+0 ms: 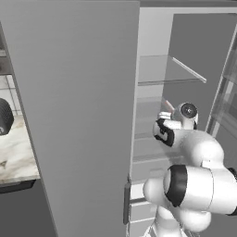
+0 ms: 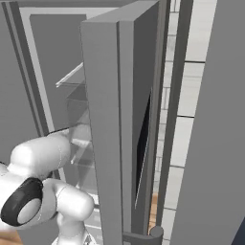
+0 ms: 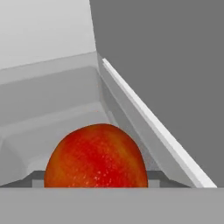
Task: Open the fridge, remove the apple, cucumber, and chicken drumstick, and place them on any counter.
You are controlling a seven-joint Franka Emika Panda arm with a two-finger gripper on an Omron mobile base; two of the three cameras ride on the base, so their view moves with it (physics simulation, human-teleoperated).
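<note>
While the fridge [image 1: 83, 115] stands open, one apple [image 3: 96, 156] inside, claw grip unclear.

Flat even rendered light, soft shadows, no glare, slightly blurry.

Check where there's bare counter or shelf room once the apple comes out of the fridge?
Bare marble counter shows left of the open fridge door, below a dark round object at the picture's edge. The upper glass shelf looks bare. Tight spot: the apple sits in a corner of the white interior, right in front of the gripper, close beside a wall.
</note>
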